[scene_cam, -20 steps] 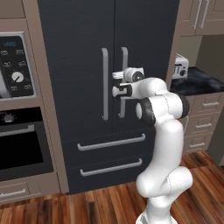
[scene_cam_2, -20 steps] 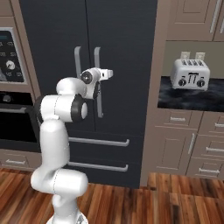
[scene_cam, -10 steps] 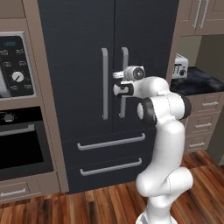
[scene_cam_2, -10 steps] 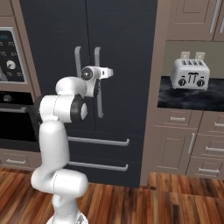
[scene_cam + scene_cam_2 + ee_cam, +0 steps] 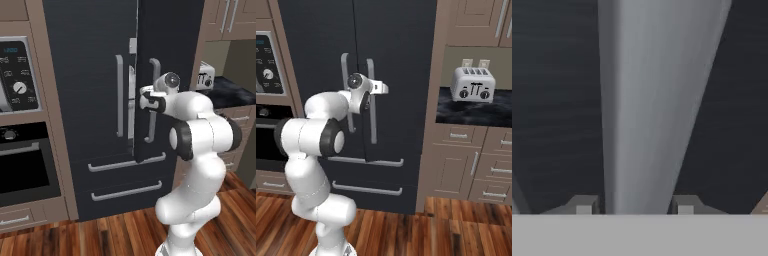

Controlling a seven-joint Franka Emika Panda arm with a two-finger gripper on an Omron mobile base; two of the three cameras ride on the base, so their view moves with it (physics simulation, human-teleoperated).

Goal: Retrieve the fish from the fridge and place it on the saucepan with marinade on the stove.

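Right at the fridge [image 5: 95, 75], the pincer [image 5: 634, 206] is clamped around the right door's tall silver handle [image 5: 652, 100], which runs straight up and down. That door is slightly open. I cannot see the fish.

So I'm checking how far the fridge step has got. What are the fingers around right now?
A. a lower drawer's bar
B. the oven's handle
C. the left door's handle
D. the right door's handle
D: in the hand view the silver bar of the right door's handle runs up between the two fingers, and in the left base view that door of the fridge stands slightly ajar.
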